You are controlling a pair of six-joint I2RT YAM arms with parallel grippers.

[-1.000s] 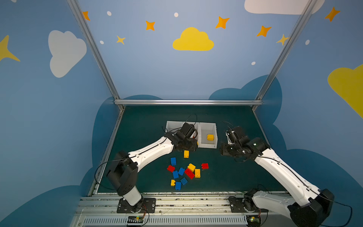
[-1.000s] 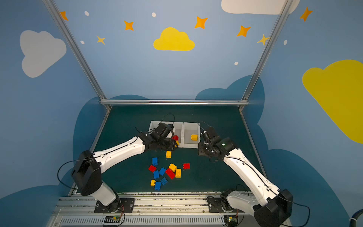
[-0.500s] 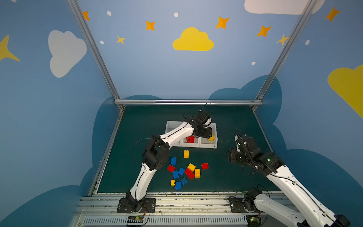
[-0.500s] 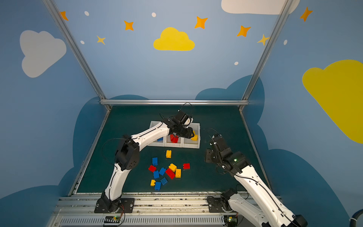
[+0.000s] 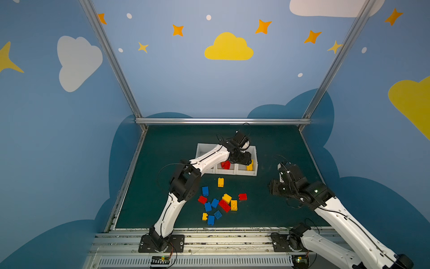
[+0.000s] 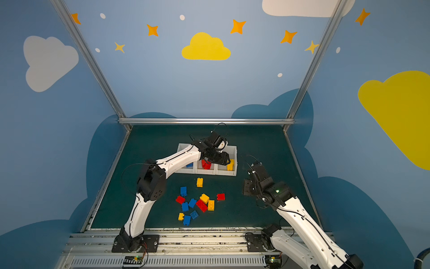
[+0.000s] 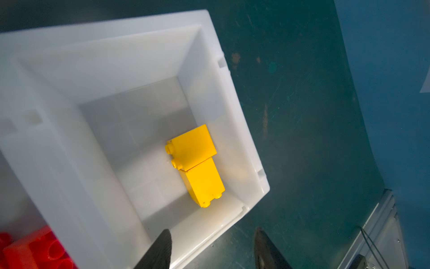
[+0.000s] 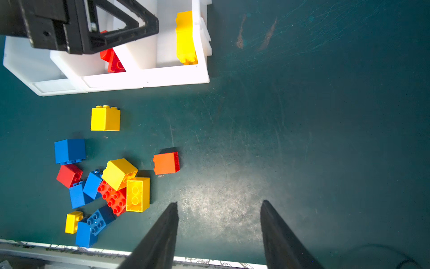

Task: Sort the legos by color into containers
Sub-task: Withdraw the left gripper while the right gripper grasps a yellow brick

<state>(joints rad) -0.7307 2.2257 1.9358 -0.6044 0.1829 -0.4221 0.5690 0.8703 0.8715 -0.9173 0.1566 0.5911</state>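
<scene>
The containers [image 5: 246, 173] are three joined white bins at the back of the mat. My left gripper [image 7: 212, 230] hovers open and empty at the rightmost bin's near corner, one fingertip above its wall. Two yellow legos [image 7: 193, 146] lie together inside that bin. Red legos [image 5: 225, 165] sit in the middle bin and a blue one [image 6: 189, 165] in the left bin. A loose pile of red, blue and yellow legos [image 8: 116, 186] lies in front of the bins. My right gripper [image 8: 219, 202] hangs open above bare mat, right of the pile.
A single yellow brick [image 8: 105, 118] stands between the bins and the pile, and a single red brick [image 8: 165, 163] lies at the pile's right. The metal rail [image 8: 69, 252] runs along the mat's front edge, close in front of the pile.
My left arm swung from the bins' front to over the rightmost bin and its jaws opened; a second yellow brick now lies there. My right arm drew back to the right.
</scene>
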